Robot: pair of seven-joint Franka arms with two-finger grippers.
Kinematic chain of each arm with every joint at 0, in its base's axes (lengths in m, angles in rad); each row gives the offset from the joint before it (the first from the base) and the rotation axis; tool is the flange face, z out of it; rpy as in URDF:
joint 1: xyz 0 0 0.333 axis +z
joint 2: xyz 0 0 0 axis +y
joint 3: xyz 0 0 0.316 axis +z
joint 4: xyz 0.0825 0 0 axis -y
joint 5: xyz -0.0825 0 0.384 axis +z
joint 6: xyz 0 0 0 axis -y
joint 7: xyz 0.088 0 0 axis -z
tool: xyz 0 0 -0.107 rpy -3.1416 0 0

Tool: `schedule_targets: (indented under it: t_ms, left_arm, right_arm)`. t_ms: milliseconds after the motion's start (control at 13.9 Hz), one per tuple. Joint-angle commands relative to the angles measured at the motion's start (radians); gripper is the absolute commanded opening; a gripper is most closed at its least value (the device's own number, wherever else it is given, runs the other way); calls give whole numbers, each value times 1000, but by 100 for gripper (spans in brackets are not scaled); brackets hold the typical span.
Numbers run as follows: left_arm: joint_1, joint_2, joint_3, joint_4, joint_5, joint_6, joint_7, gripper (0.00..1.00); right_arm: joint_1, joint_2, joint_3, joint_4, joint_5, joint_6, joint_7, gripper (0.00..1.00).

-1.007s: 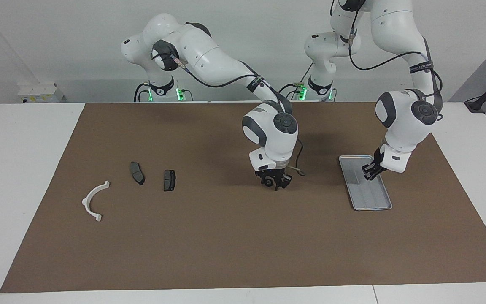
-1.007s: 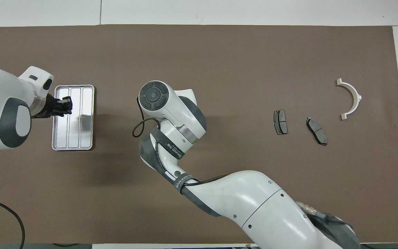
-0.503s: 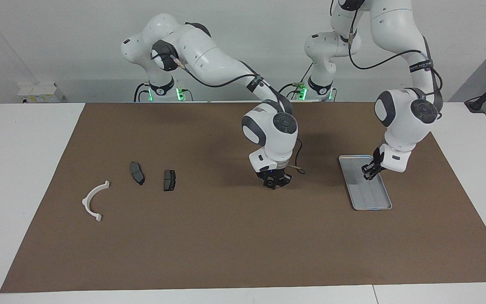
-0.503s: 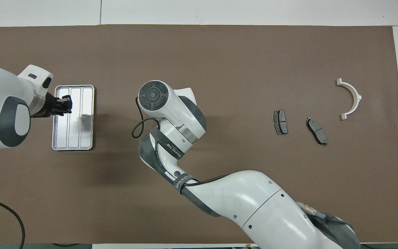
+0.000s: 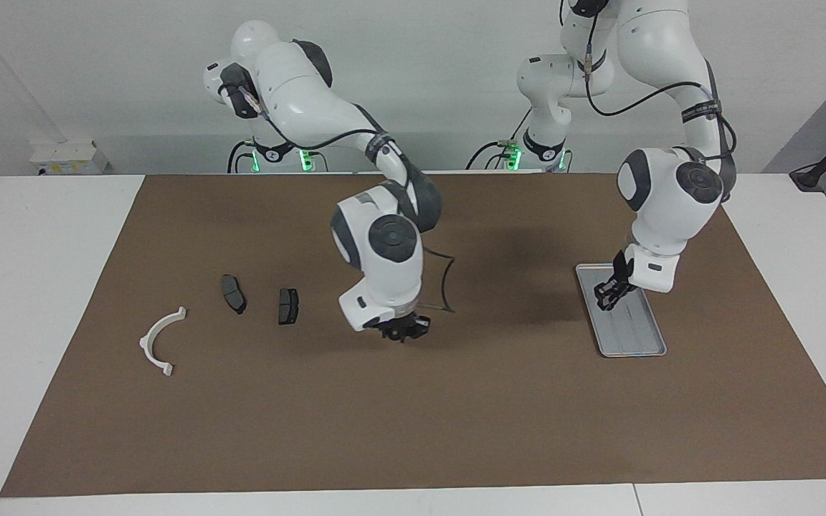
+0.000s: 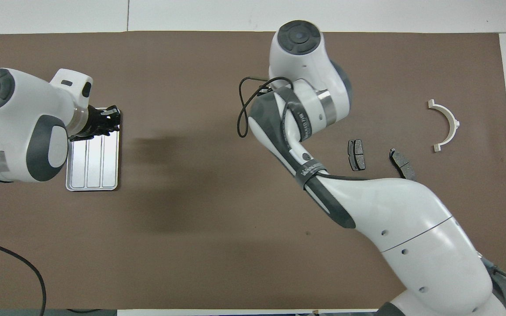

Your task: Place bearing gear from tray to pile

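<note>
right pincer (image 5: 404, 331) (facing view only), tray (image 6: 92, 186)

No legible text, labels or numbers, small print on the dark cable straps of the arms, centre of the overhead view, too small to read

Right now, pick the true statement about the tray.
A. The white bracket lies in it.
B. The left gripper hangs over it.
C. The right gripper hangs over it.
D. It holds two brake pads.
B: the left gripper hangs over the tray, whose ridged floor shows bare, while the right gripper is over the mat, nearer the brake pads.
</note>
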Motion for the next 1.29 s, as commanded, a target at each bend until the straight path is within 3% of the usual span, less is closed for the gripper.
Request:
schedule_targets:
  t_ms: [0,144,359,431,503,1078,1150,1222]
  left_arm:
    - [-187,129,18,131,-11,-9,-254,0]
    - [-289,227,19,217,-7,12,-380,0]
    - [-378,292,22,266,-7,40,-436,0]
    - [-419,379,30,361,-2,0,-483,0]
    - [-445,416,62,407,9,-20,-500,0]
    - [-462,403,73,367,15,-34,-511,0]
    - [-462,400,74,366,15,-37,-511,16]
    - [-462,400,76,366,16,-39,-511,86]
  right_arm:
    - [-85,0,12,-8,13,0,-158,0]
    - [-141,9,13,-14,4,8,-252,0]
    - [-220,25,13,-20,3,13,-387,0]
    - [-241,29,12,-22,1,17,-421,0]
    - [-258,34,12,-22,1,23,-455,0]
    - [-323,62,13,-55,-3,83,-558,0]
    - [-326,65,13,-56,-3,91,-558,0]
    - [-329,69,13,-56,-3,95,-558,0]
